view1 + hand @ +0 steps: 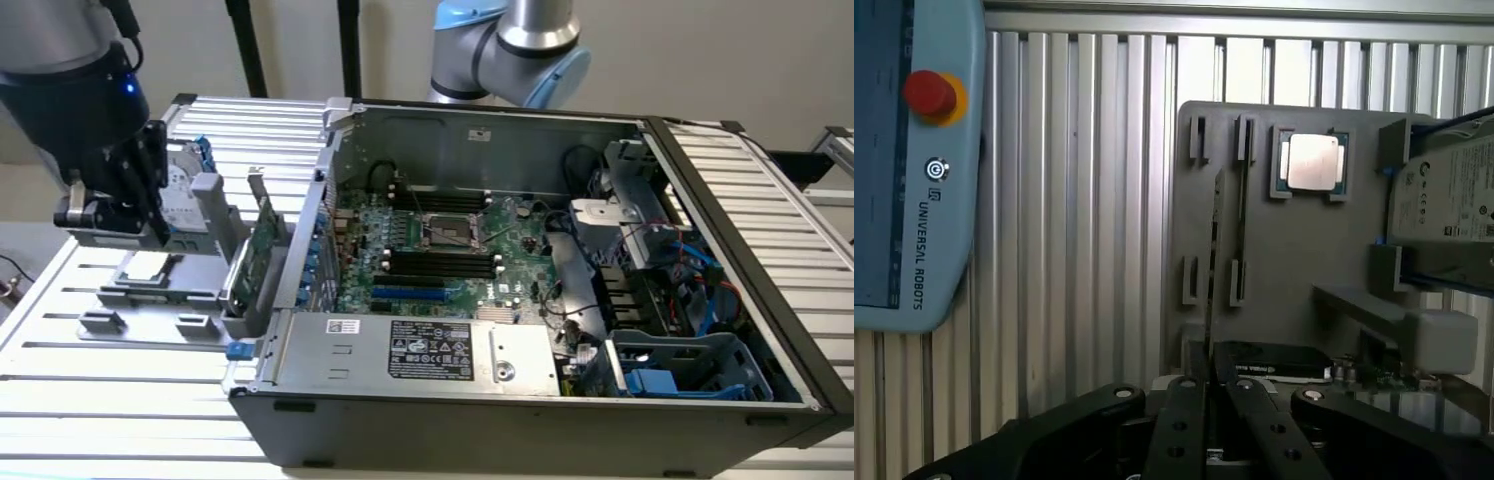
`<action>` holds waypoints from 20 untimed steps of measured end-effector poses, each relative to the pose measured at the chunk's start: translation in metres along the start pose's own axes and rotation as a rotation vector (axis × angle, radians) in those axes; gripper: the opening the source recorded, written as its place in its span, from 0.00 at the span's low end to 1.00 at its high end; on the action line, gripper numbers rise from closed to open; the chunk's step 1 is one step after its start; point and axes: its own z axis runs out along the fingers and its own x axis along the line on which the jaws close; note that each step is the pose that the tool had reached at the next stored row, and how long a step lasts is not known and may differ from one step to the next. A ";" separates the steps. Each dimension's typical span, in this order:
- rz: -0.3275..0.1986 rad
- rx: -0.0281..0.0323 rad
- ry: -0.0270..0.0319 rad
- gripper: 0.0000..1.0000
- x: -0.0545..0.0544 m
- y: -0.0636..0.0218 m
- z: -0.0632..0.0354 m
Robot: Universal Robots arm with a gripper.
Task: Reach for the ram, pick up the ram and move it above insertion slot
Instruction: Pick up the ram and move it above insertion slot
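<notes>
Grip: clenched.
Gripper: hangs low over the grey parts tray, at the exterior view's left.
Ram: held between the gripper's fingers, above the tray.
Processor chip: lies in the tray.
Computer case: open, well apart.

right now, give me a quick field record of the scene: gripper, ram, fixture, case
gripper: above the grey fixture, holding the ram
ram: in the gripper, lifted out of the fixture's holders
fixture: on the slatted table, on the exterior view's left of the case
cpu: flat in a fixture pocket
card: upright in the fixture, beside the case wall
case: open, motherboard exposed
task state: ram picked up
</notes>
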 end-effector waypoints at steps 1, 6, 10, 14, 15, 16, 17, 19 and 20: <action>-0.001 0.0000 -0.0017 0.13 0.000 -0.0032 -0.0047; -0.005 0.0000 -0.0116 0.13 0.002 -0.0201 -0.0279; -0.007 0.0000 -0.0203 0.13 0.003 -0.0370 -0.0454; -0.008 0.0000 -0.0273 0.13 0.003 -0.0549 -0.0547; -0.008 0.0000 -0.0291 0.13 0.003 -0.0595 -0.0558; -0.008 -0.0001 -0.0309 0.13 0.003 -0.0640 -0.0565; -0.008 0.0000 -0.0326 0.13 0.003 -0.0685 -0.0569; -0.008 0.0000 -0.0369 0.13 0.003 -0.0773 -0.0575; -0.008 0.0001 -0.0396 0.13 0.003 -0.0819 -0.0577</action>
